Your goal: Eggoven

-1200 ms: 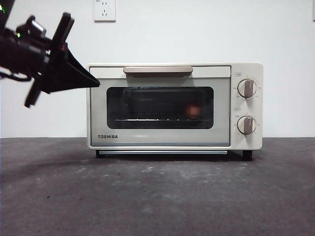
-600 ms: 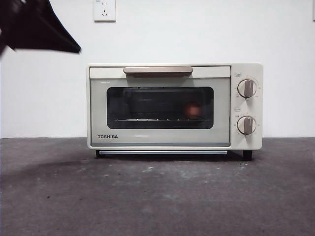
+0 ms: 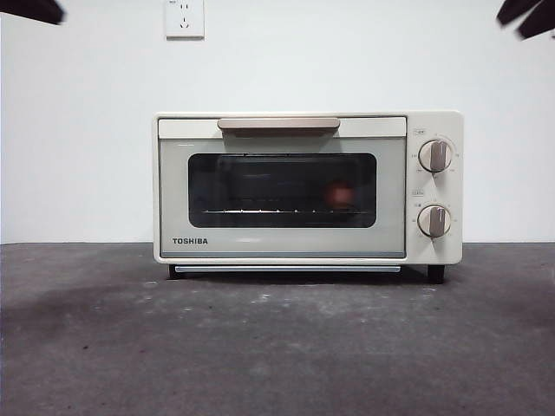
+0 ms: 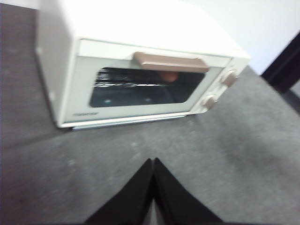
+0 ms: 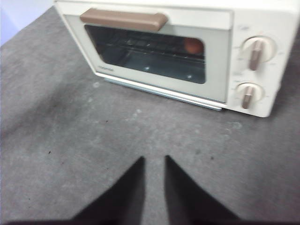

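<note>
The cream TOSHIBA oven [image 3: 282, 243] stands on the table with its door closed and its tan handle [image 3: 277, 124] across the top. Behind the glass window, the reddish-brown egg [image 3: 341, 194] rests on the rack toward the right. It also shows through the glass as the egg [image 4: 168, 76] in the left wrist view and the egg [image 5: 193, 45] in the right wrist view. My left gripper [image 4: 153, 162] hangs shut and empty, well in front of the oven [image 4: 117, 42]. My right gripper [image 5: 154, 160] also hangs back from the oven [image 5: 220, 23], empty, with a narrow gap between its jaws.
Two knobs [image 3: 434, 156] sit on the oven's right panel. Dark grey tabletop [image 3: 277, 347] stretches in front of the oven. A white wall with a socket [image 3: 184, 17] is behind. Black arm tips show at the top left corner [image 3: 30, 10] and top right corner [image 3: 529, 16].
The dark arm beside the oven's upper left corner has drawn up and away to the top left corner. A black tip has appeared at the top right. The oven and egg have not moved.
</note>
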### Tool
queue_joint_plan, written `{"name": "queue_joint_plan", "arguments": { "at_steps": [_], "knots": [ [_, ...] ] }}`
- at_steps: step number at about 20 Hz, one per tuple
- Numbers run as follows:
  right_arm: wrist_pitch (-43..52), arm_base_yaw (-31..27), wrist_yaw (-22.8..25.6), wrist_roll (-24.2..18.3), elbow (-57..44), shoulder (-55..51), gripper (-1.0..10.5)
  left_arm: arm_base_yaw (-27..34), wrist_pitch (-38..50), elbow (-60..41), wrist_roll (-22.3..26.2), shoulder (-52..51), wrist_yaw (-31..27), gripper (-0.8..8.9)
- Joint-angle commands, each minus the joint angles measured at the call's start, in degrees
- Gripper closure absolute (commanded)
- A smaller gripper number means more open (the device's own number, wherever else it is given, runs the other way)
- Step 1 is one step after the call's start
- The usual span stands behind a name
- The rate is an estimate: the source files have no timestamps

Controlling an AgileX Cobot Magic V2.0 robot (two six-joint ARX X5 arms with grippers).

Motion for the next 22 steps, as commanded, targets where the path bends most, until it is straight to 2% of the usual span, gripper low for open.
{"name": "queue_joint_plan", "arguments": {
  "at_steps": [1, 6, 13, 22],
  "knots": [
    [5.86, 0.50, -1.18, -0.55, -2.89, 0.35, 9.4, -0.26, -2.05, 0.83, 3.61, -1.86, -1.73, 8.06],
    [14.12, 0.72, -0.96, -0.57, -6.58, 0.35, 9.4, -0.26, -4.15, 0.83, 4.09, -4.24, -1.75, 8.06],
    [15.45, 0.70, 2.19, -0.52, -6.58, 0.33, 9.4, -0.26, -4.17, 0.83, 4.04, -4.11, -1.75, 8.06],
    [15.56, 0.70, 2.29, -0.50, -6.56, 0.24, 9.4, -0.26, -4.04, 0.83, 4.04, -4.11, -1.75, 8.06]
  ]
}}
